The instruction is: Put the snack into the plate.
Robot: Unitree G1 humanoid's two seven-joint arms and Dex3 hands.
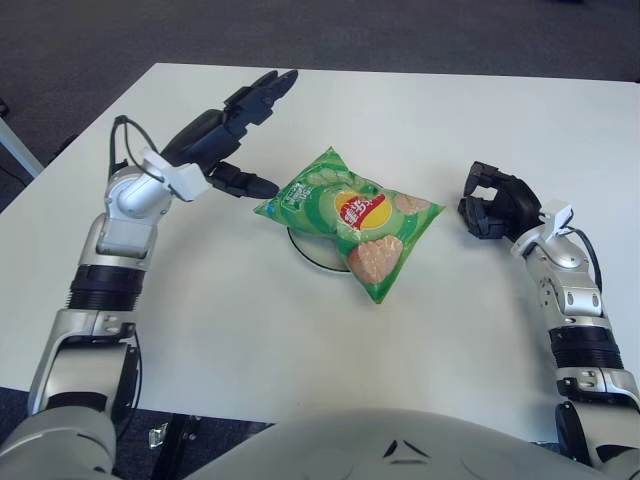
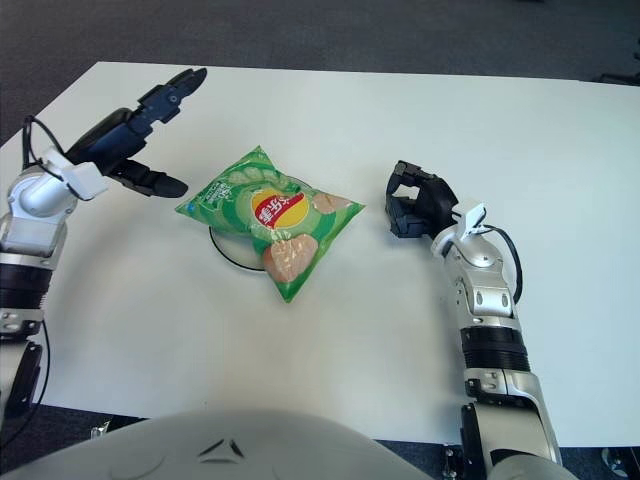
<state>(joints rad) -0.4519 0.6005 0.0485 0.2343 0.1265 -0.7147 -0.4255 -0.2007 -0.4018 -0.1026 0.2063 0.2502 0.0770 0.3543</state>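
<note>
The only printing in view is on the glossy green plastic snack bag [image 1: 352,220], which lies across the small round white plate [image 1: 312,252] on the white table [image 1: 420,110]. Near the middle of the bag's face sits a red oval logo with a yellow band [image 1: 363,209]; there are light characters inside the red field, but they are too small to be read, so no brand name can be given with certainty. Toward the bag's left end there is a patch of fine white print [image 1: 296,194], likewise illegible. No numbers, signs or other labels can be read on the table or on the robot's arms.
</note>
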